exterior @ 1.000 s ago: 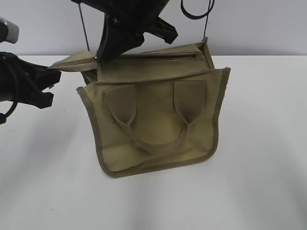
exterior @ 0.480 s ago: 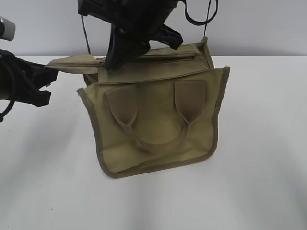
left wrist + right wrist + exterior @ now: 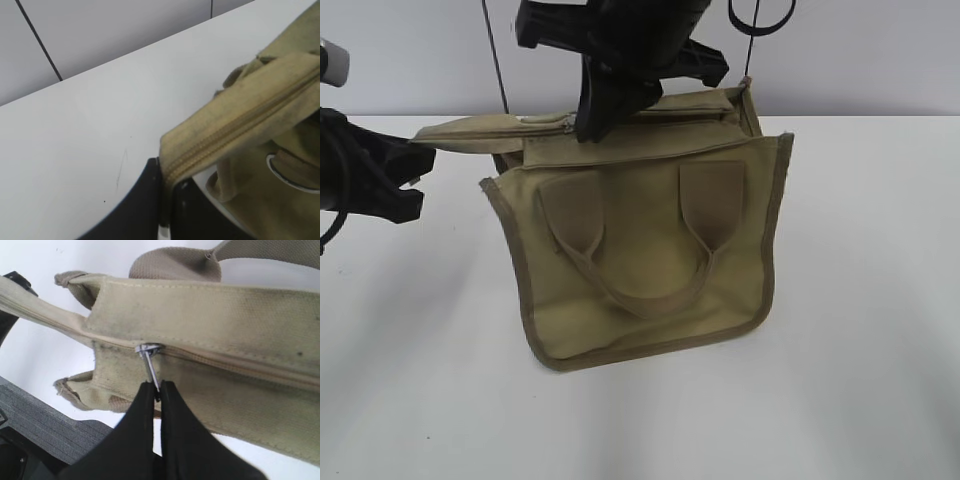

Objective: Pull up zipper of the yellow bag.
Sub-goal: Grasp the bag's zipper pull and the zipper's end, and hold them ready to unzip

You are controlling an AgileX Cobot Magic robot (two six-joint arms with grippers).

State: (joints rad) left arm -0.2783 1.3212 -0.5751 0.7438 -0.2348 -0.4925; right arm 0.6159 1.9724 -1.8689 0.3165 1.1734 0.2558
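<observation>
On the white table (image 3: 860,400) in the exterior view stands the yellow bag (image 3: 640,260), a squarish khaki tote with darker brownish trim around its front panel and a wide looped handle (image 3: 640,285) hanging down its face. Its top panel stretches out to the left as a narrow strip. The left gripper (image 3: 415,165) clenches the tip of that strip at the left edge of the view. The right gripper (image 3: 592,128) comes down from above onto the top panel, near the left part of the zipper (image 3: 660,118), which runs as a thin line along the top.

From the left wrist, the left gripper (image 3: 167,192) shows two dark fingers pinched tight on the end of the fabric strip. The zipper (image 3: 240,127) runs up and to the right along the strip's middle, its teeth closed here.

From the right wrist, the right gripper (image 3: 156,390) is clamped on a small silver pull tab (image 3: 150,365). The tab hangs from the slider on the zipper (image 3: 230,362). To the right of the slider the zipper line lies open along the canvas.
</observation>
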